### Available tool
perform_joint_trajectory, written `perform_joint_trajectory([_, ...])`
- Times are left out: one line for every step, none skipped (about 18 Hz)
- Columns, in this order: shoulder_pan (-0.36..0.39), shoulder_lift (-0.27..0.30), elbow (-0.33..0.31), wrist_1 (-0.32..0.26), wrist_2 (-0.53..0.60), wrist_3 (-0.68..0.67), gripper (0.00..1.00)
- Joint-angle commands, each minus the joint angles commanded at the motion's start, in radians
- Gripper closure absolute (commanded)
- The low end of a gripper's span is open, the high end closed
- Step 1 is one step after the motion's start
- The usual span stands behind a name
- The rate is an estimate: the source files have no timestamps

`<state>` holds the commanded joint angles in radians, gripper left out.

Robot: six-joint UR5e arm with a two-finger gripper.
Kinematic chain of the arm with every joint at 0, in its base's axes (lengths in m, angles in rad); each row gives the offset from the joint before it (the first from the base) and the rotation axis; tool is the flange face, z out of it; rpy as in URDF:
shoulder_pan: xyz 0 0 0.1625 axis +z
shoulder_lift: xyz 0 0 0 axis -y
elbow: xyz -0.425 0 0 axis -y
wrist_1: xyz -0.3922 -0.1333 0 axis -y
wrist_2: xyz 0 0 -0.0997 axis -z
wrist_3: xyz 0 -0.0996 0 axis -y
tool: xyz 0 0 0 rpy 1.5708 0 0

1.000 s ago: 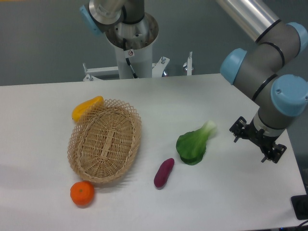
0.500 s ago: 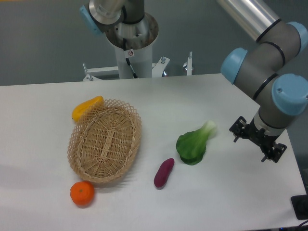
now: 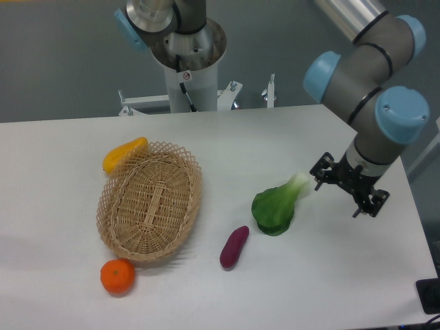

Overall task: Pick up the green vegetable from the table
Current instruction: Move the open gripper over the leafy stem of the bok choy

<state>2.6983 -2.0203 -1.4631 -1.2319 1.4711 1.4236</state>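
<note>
Can't really tell how the jaws stand from this angle, the gripper (image 3: 348,191) is just a dark cluster under the arm's wrist and nothing is visibly in it. It hangs just to the right of the green vegetable (image 3: 276,205), close to the pale stem end but apart from it as far as I can see. The veg lies flat on the white table (image 3: 302,289), leaves toward the camera, stem pointing up-right. A purple sweet potato (image 3: 234,247) sits just left of it. Further left is the wicker basket (image 3: 150,201), nothing inside. A yellow-orange pepper (image 3: 124,154) touches its back rim, and an orange (image 3: 117,276) sits at its front edge.
</note>
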Motion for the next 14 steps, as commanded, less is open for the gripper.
perform_joint_trajectory([-0.003, 0.006, -0.026, 0.015, 0.000, 0.001, 0.00])
perform_joint_trajectory([-0.006, 0.009, -0.049, 0.035, 0.000, -0.005, 0.00])
perform_joint_trajectory([-0.008, 0.017, -0.071, 0.058, 0.002, -0.003, 0.00])
perform_joint_trajectory([-0.006, 0.022, -0.091, 0.080, 0.002, -0.003, 0.00])
perform_joint_trajectory([-0.006, 0.032, -0.126, 0.095, 0.002, 0.001, 0.00])
perform_joint_trajectory([-0.006, 0.038, -0.155, 0.110, 0.002, 0.011, 0.00])
perform_joint_trajectory([-0.005, 0.045, -0.175, 0.129, 0.005, 0.011, 0.00])
perform_joint_trajectory([-0.005, 0.046, -0.196, 0.140, 0.005, 0.012, 0.00])
perform_joint_trajectory([-0.006, 0.049, -0.212, 0.144, 0.006, 0.015, 0.00])
perform_joint_trajectory([-0.006, 0.048, -0.220, 0.150, 0.009, 0.018, 0.00])
perform_joint_trajectory([-0.008, 0.048, -0.233, 0.150, 0.024, 0.018, 0.00])
perform_joint_trajectory([-0.011, 0.046, -0.246, 0.152, 0.052, 0.018, 0.00])
perform_joint_trajectory([-0.015, 0.046, -0.261, 0.154, 0.083, 0.018, 0.00])
perform_joint_trajectory([-0.015, 0.042, -0.270, 0.155, 0.101, 0.021, 0.00])
